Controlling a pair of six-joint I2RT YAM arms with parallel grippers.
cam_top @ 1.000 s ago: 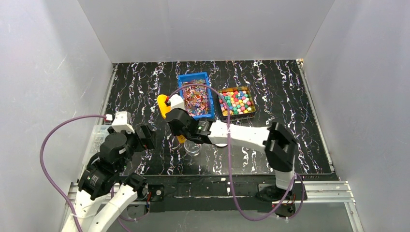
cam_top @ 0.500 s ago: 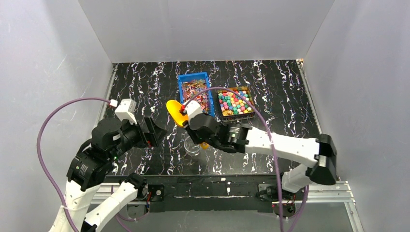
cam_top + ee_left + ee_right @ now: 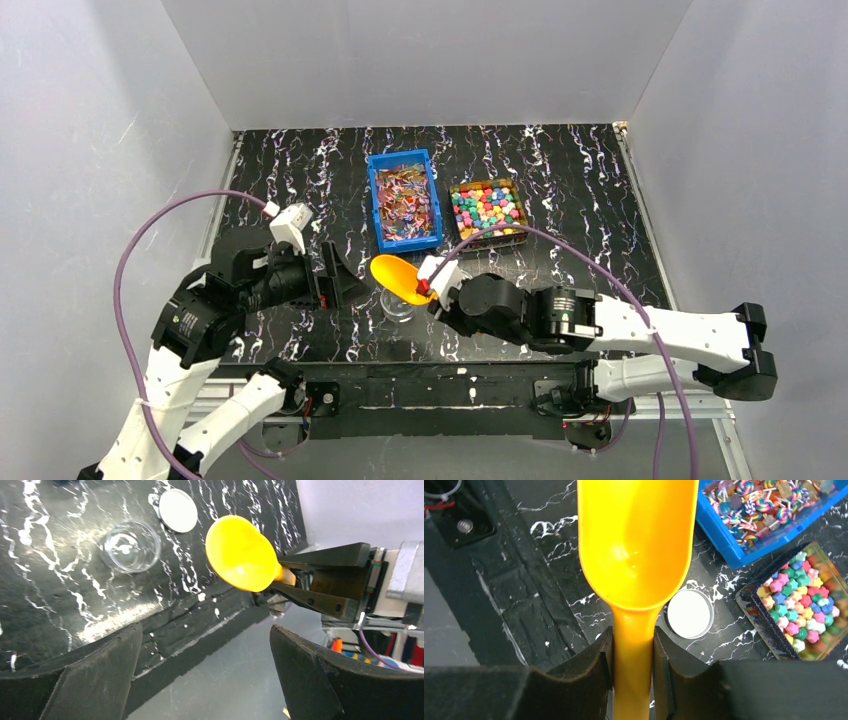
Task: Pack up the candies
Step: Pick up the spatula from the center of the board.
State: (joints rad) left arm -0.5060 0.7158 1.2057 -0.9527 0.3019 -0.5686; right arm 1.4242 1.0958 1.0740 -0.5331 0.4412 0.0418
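Right gripper (image 3: 633, 655) around scoop (image 3: 636, 545), lid (image 3: 690, 613) beside

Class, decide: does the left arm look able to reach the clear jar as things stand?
Probably yes: the open left tool faces the clear jar with nothing between; the yellow scoop hangs to one side.

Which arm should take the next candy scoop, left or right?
Right. The right gripper is shut on the empty yellow scoop, with the blue candy bin just beyond it. The left gripper is open, holding nothing, beside the clear jar.
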